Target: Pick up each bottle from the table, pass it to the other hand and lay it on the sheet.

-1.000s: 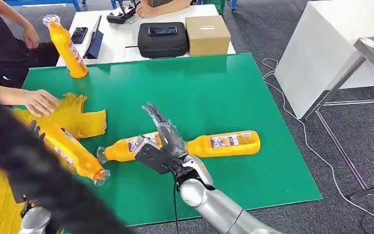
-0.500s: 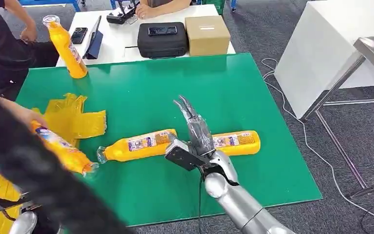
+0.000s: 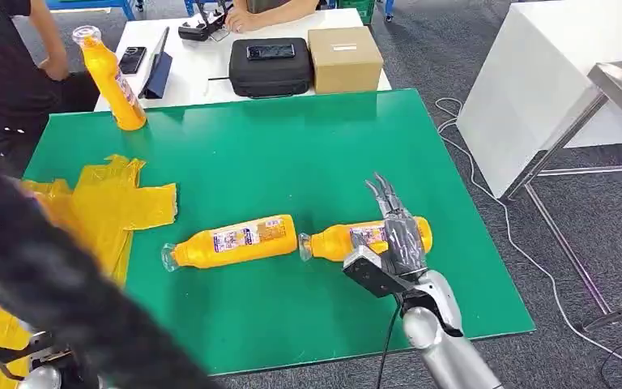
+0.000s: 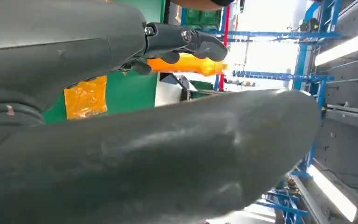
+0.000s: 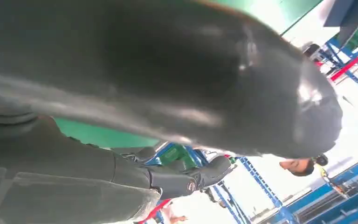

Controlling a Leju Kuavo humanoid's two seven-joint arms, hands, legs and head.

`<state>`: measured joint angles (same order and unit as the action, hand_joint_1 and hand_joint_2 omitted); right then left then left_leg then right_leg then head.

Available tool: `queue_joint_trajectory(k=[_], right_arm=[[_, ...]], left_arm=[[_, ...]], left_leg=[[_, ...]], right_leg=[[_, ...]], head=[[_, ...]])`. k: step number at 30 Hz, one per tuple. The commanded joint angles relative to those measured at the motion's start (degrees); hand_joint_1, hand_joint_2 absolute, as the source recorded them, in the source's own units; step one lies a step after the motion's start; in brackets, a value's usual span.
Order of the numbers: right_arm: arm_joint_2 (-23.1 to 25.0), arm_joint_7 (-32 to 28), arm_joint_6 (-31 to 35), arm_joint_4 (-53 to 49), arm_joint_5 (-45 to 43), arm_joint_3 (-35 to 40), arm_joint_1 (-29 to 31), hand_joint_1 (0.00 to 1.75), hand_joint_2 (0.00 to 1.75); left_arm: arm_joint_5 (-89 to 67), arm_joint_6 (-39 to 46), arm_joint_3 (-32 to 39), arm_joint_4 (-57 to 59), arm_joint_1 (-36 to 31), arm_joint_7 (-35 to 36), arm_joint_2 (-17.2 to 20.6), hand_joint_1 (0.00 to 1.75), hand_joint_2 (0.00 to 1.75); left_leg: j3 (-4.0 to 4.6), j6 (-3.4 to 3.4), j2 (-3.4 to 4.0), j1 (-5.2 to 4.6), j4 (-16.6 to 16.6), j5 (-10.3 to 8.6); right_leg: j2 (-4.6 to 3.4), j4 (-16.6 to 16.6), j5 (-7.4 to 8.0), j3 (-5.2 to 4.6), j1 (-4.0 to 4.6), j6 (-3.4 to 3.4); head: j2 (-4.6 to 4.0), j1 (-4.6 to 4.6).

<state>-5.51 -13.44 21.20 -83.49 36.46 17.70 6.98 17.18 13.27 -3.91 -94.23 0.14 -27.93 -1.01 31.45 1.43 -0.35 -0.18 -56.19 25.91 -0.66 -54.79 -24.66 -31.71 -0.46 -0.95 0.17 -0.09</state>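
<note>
Two orange bottles lie on the green table (image 3: 308, 146): one (image 3: 231, 241) near the middle, the other (image 3: 334, 241) to its right. My right hand (image 3: 397, 235) hovers over the label end of the right bottle, fingers stretched out and apart, holding nothing; the right wrist view shows its fingers (image 5: 186, 179) free. A third orange bottle (image 3: 112, 77) stands tilted at the far left corner. The crumpled yellow sheet (image 3: 121, 198) lies on the left. My left hand (image 4: 121, 46) holds nothing, with the sheet (image 4: 86, 95) and a bottle (image 4: 186, 63) beyond it.
A dark blurred shape (image 3: 57, 300), likely something fixed close to my head camera, crosses the lower left. A person (image 3: 0, 73) stands at the left. Behind, a white table carries a black case (image 3: 271, 65) and a cardboard box (image 3: 345, 58). A white table (image 3: 534, 81) and cables are on the right.
My right hand has swung right, from over the middle bottle to over the right one. The bottle that was over the sheet near my left hand moved left and out of sight.
</note>
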Motion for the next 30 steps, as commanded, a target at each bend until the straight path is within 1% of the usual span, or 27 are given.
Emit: queue_joint_trajectory(k=[1, 3, 4, 5, 6, 7, 10, 11, 12, 14, 16, 17, 20, 21, 23, 26, 28, 30], right_arm=[[-1.83, 4.96, -0.91, -4.13, 3.34, -4.23, -1.36, 0.0, 1.75], [-2.42, 5.83, -2.2, -4.67, 3.58, -4.63, -1.02, 0.0, 1.75], [-3.22, 7.35, -3.04, -4.39, 5.3, -4.7, -0.55, 0.0, 1.75], [-3.71, 7.63, -3.16, -3.77, 5.81, -5.03, 0.08, 0.0, 1.75], [-4.32, 7.83, -3.43, -2.72, 6.78, -5.26, 0.72, 0.0, 1.75], [-5.32, 8.73, -5.5, -1.32, 7.33, -4.76, 1.59, 0.0, 1.75], [-6.62, 8.81, -7.22, 1.11, 7.41, -4.82, 3.06, 0.0, 1.75], [-7.95, 10.45, -9.48, 3.76, 9.84, -3.67, 4.88, 0.0, 1.75], [-8.17, 10.46, -9.54, 4.21, 9.85, -3.78, 5.37, 0.0, 1.75], [-9.24, 11.39, -12.6, 7.77, 10.87, -2.32, 7.69, 0.0, 1.75], [-10.43, 12.31, -15.05, 10.13, 12.08, -1.22, 9.04, 0.0, 1.75], [-10.58, 12.29, -15.03, 10.18, 12.06, -1.33, 9.07, 0.0, 1.75], [-13.0, 12.16, -18.12, 12.66, 12.37, 0.75, 9.97, 0.0, 1.75], [-13.28, 12.16, -18.23, 12.88, 12.38, 0.9, 9.98, 0.0, 1.75], [-13.92, 12.02, -19.17, 13.6, 12.52, 1.88, 10.38, 0.0, 1.75], [-14.33, 12.1, -20.67, 15.18, 12.41, 3.02, 11.65, 0.0, 1.75], [-14.09, 12.21, -22.49, 17.67, 11.66, 4.19, 13.62, 0.0, 1.75], [-14.07, 11.87, -24.03, 19.28, 10.21, 4.91, 13.9, 0.0, 1.75]], left_arm=[[0.66, -1.84, 1.12, 5.12, -4.13, 1.39, -1.5, 0.0, 0.0], [0.77, -1.86, 1.25, 4.99, -4.37, 1.5, -1.44, 0.0, 0.0], [1.02, -1.86, 1.43, 4.82, -4.24, 1.77, -1.4, 0.0, 0.0], [1.27, -1.94, 1.64, 4.71, -4.05, 1.93, -1.27, 0.0, 0.0], [1.36, -1.93, 1.91, 4.61, -3.92, 1.97, -1.23, 0.0, 0.0], [1.41, -1.92, 2.16, 4.7, -3.87, 1.96, -1.18, 0.0, 0.0], [1.93, -2.62, 2.31, 5.44, -4.14, 1.9, -1.0, 0.0, 0.0], [2.18, -3.21, 2.14, 6.29, -4.71, 1.76, -0.82, 0.0, 0.0], [2.17, -3.21, 2.11, 6.52, -5.03, 1.77, -0.85, 0.0, 0.0], [2.47, -3.8, 1.74, 7.69, -6.13, 1.83, -0.74, 0.0, 0.0], [2.59, -4.07, 1.36, 8.27, -6.88, 1.93, -0.67, 0.0, 0.0], [2.59, -4.07, 1.34, 8.23, -6.97, 1.93, -0.71, 0.0, 0.0], [2.95, -4.28, 0.94, 8.68, -7.46, 2.19, -0.49, 0.0, 0.0], [2.98, -4.29, 0.89, 8.67, -7.43, 2.2, -0.46, 0.0, 0.0], [3.11, -4.34, 0.83, 8.54, -7.35, 2.25, -0.45, 0.0, 0.0], [3.53, -4.62, 0.68, 8.58, -7.85, 2.53, -0.58, 0.0, 0.0], [3.59, -4.67, 0.44, 9.24, -9.5, 2.82, -0.77, 0.0, 0.0], [3.64, -4.73, -0.05, 10.08, -10.73, 3.3, -0.8, 0.0, 0.0]], left_leg=[[-0.06, -0.06, -0.13, 0.01, 0.02, 0.01], [-0.06, -0.07, -0.11, 0.02, 0.01, 0.02], [-0.07, -0.05, -0.08, 0.0, 0.02, 0.02], [-0.12, -0.09, -0.07, 0.05, -0.01, 0.07], [-0.05, -0.04, -0.04, -0.01, 0.03, 0.0], [-0.14, -0.07, -0.02, 0.0, 0.05, 0.03], [-0.1, -0.06, 0.01, 0.01, 0.03, 0.02], [-0.11, -0.06, 0.04, 0.0, 0.06, 0.01], [-0.15, -0.07, 0.07, 0.01, 0.05, 0.03], [-0.17, -0.1, 0.06, 0.05, 0.04, 0.04], [-0.06, -0.05, 0.03, 0.0, 0.03, -0.01], [-0.14, -0.08, 0.03, 0.03, 0.04, 0.0], [-0.13, -0.04, 0.02, 0.01, 0.06, -0.02], [-0.07, -0.02, 0.01, 0.0, 0.04, -0.02], [-0.22, -0.09, 0.06, 0.05, 0.04, 0.06], [-0.13, -0.05, 0.04, 0.01, 0.05, 0.02], [-0.15, -0.07, 0.09, 0.03, 0.02, 0.03], [-0.12, -0.08, 0.07, 0.04, -0.02, 0.02]], right_leg=[[0.19, 0.03, -0.05, 0.11, 0.01, 0.0], [0.18, 0.03, -0.06, 0.12, 0.02, 0.0], [0.14, 0.02, -0.05, 0.1, 0.0, 0.0], [0.15, 0.04, -0.08, 0.18, 0.05, 0.01], [0.08, 0.02, -0.03, 0.07, -0.01, 0.0], [0.08, 0.05, -0.04, 0.16, 0.0, 0.0], [0.07, 0.06, -0.02, 0.15, 0.0, 0.0], [0.03, 0.07, -0.01, 0.15, -0.01, 0.0], [0.02, 0.08, -0.01, 0.19, -0.01, 0.0], [0.04, 0.09, 0.0, 0.22, 0.02, 0.02], [0.03, 0.05, 0.02, 0.09, -0.03, 0.0], [0.06, 0.08, 0.02, 0.19, 0.0, 0.01], [0.05, 0.08, 0.02, 0.18, -0.01, 0.0], [0.04, 0.07, 0.02, 0.12, -0.02, -0.01], [0.04, 0.11, -0.02, 0.29, 0.04, 0.01], [0.02, 0.08, 0.0, 0.18, 0.0, 0.0], [0.0, 0.07, 0.01, 0.19, 0.02, 0.0], [0.02, 0.05, 0.02, 0.18, 0.04, 0.0]], head=[[0.0, -0.02], [0.0, -0.02], [0.0, -0.02], [0.0, -0.02], [0.0, -0.02], [0.0, -0.02], [0.0, -0.02], [0.0, -0.02], [0.0, 0.0], [0.0, -0.02], [0.0, -0.02], [0.0, 0.0], [0.0, 0.0], [0.0, -0.02], [0.0, -0.02], [0.0, -0.02], [0.0, -0.02], [0.0, -0.02]])
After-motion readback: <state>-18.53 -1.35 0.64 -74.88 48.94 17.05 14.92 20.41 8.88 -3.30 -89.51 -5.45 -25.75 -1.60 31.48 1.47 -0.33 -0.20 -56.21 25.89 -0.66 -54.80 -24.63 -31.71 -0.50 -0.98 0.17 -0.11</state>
